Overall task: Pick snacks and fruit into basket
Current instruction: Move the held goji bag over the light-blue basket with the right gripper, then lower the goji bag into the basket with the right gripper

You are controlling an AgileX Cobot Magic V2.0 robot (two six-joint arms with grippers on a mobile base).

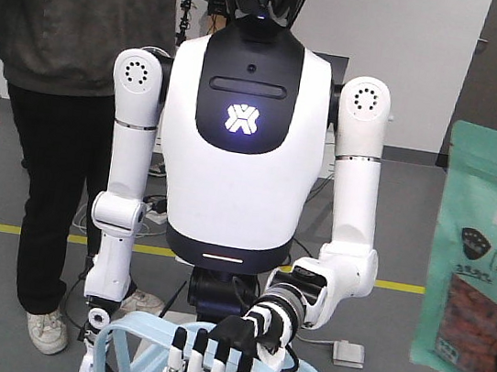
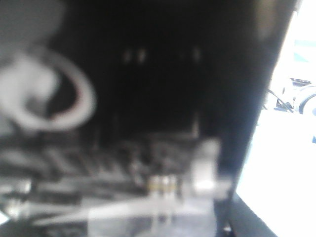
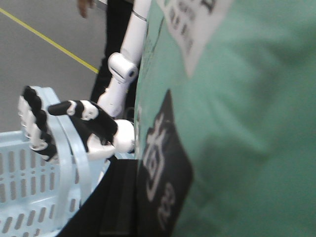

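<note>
One teal pouch (image 1: 483, 265), one basket (image 3: 19, 187)

Teal pouch (image 1: 481, 265) upright, near slotted light-blue basket (image 3: 22, 180).

left tool (image 2: 163, 202) is only a grey blur low in its wrist view, jaws unreadable; right tool's dark finger shows low in its wrist view.

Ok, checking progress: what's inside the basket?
The basket shows only bare slotted wall; its floor is hidden, partly behind the pouch.
</note>
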